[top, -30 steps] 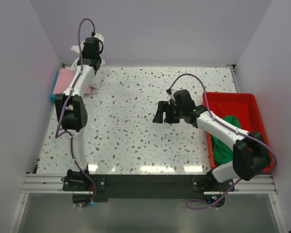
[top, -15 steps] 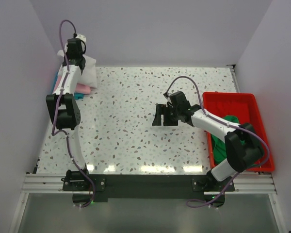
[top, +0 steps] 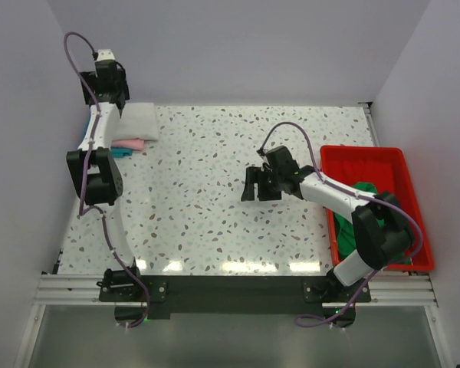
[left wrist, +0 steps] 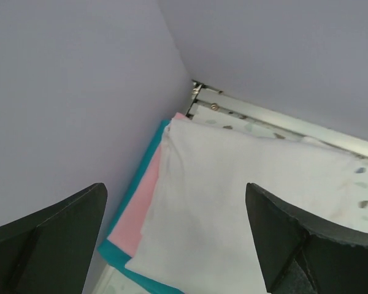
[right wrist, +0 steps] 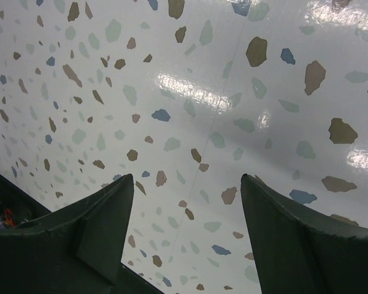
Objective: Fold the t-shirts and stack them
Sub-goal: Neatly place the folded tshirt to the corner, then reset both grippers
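A folded white t-shirt (top: 138, 121) lies on top of a pink t-shirt (top: 130, 143) and a teal t-shirt (top: 121, 152), stacked in the far left corner. My left gripper (top: 103, 86) hangs open above the stack's back edge, holding nothing. In the left wrist view the white t-shirt (left wrist: 233, 202) covers most of the pink t-shirt (left wrist: 138, 214) and the teal t-shirt (left wrist: 127, 202), and lies below my left gripper (left wrist: 175, 187). A green t-shirt (top: 346, 236) lies crumpled in the red tray, partly hidden by the right arm. My right gripper (top: 257, 184) stands open over bare table.
The red tray (top: 368, 151) sits at the right edge of the speckled table (top: 207, 207). Purple walls close in the back and both sides. The right wrist view holds only the table top (right wrist: 190, 92) beneath my right gripper (right wrist: 187, 177) and the dark beam along the table's front edge.
My left gripper carried the white t-shirt left and back, opened and let it go on the pink and teal stack. The right arm shifted slightly down.
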Controlling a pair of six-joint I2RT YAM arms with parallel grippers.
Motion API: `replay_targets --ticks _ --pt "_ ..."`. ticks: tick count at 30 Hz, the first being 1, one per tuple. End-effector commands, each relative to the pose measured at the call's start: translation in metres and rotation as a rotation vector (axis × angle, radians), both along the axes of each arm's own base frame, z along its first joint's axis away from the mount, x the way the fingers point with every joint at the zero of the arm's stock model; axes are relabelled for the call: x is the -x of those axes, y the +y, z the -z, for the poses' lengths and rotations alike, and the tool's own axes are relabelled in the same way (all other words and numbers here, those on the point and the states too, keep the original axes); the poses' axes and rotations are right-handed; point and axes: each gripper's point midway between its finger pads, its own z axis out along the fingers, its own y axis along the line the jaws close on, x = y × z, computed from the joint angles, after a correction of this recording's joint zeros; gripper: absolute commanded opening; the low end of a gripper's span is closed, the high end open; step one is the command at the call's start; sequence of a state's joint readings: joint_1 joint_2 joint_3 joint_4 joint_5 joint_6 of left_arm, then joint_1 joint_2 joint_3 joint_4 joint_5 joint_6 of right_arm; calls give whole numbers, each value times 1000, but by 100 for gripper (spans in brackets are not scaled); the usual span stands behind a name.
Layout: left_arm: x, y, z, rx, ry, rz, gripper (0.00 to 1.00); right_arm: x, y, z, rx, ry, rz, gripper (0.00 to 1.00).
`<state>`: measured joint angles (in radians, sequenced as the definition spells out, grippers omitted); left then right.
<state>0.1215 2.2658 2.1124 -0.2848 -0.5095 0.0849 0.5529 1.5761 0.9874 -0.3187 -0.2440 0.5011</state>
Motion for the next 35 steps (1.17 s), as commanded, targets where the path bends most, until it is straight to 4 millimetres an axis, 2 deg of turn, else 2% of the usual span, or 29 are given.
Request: replay_targets --ticks 1,2,3,6,7,8,10,12,13,14,15,16,17,18,19,21,22,24,25,26,27,28,29,31,35 --pt "3 -35 -82 193 -276 70 100 -10 2 -21 -5 -86 -6 74" --pt "4 -44 -73 253 -283 70 100 -9 1 -23 -7 -93 -4 74" --pt "8 -51 -82 281 -308 79 100 -11 -1 -25 -1 -108 1 74" --pt "20 -87 -81 389 -335 118 100 -13 -5 -37 5 -146 9 75" --pt "24 -110 -80 409 -335 146 100 -15 -7 -40 11 -160 19 75" --pt "36 -119 -81 428 -346 146 100 -15 -9 -47 7 -181 23 75" --pt "49 -166 -81 451 -339 199 100 -16 -13 -54 12 -202 36 75" --pt "75 -194 -74 518 -331 226 100 -15 -18 -65 12 -236 50 76" --pt "85 -226 -73 555 -330 287 100 -14 -21 -68 17 -247 59 76" --pt "107 -240 -63 588 -313 306 100 -14 -26 -70 30 -261 75 77" --pt "118 -255 -59 598 -302 332 100 -12 -30 -81 23 -292 88 77" --pt "135 -284 -56 607 -282 380 100 -11 -34 -85 24 -305 99 77" --pt "156 -296 -48 611 -257 402 100 -9 -39 -89 27 -320 116 78" --pt "169 -309 -44 614 -241 428 100 -5 -43 -101 11 -350 127 78" --pt "189 -337 -39 617 -216 482 100 -3 -46 -105 8 -368 134 80" --pt "223 -354 -29 616 -183 536 100 2 -57 -105 28 -379 161 81" --pt "243 -373 -24 608 -153 584 100 6 -63 -112 26 -404 177 81" --pt "272 -378 -20 616 -140 622 100 12 -74 -106 59 -399 200 81" --pt "290 -385 -7 605 -108 656 100 17 -79 -104 64 -404 207 81" --pt "301 -383 -18 621 -134 680 100 19 -83 -104 70 -407 217 81" --pt "314 -382 -17 628 -132 704 100 23 -89 -101 76 -411 232 81" --pt "317 -381 -10 620 -108 707 100 25 -91 -102 74 -418 241 81" --pt "323 -377 -16 630 -123 716 100 26 -94 -101 79 -423 252 81" --pt "329 -370 -11 612 -103 718 100 30 -100 -97 89 -421 268 81" --pt "335 -369 -19 611 -108 753 100 32 -107 -99 103 -437 291 81"
